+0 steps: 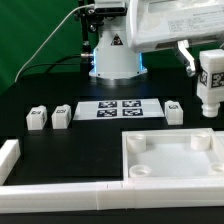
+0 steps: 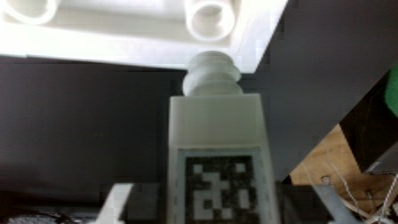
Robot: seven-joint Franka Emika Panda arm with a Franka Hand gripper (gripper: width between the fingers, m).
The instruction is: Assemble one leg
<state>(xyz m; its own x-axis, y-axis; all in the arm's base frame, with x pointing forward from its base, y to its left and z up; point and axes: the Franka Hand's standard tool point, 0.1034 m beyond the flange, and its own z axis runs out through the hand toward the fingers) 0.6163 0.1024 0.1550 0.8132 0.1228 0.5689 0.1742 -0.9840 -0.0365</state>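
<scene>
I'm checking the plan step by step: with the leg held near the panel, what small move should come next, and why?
Probably ease the leg toward the panel's nearest corner hole. It is held upright in the air, and in the wrist view its round tip sits just short of that hole, not yet over it.

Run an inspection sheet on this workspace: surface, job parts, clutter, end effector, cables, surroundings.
Surface: black table, with white border bars along its near edge and at the exterior view's left.
Job's things: held leg upright above the table, near the far edge of the panel; three loose legs lie in a row with the marker board.
Clutter: nothing seen.
Grippers: end effector shut on the held leg.
Cables: white cable behind the table, at the exterior view's left.
Surroundings: robot base behind the marker board; green backdrop.
</scene>
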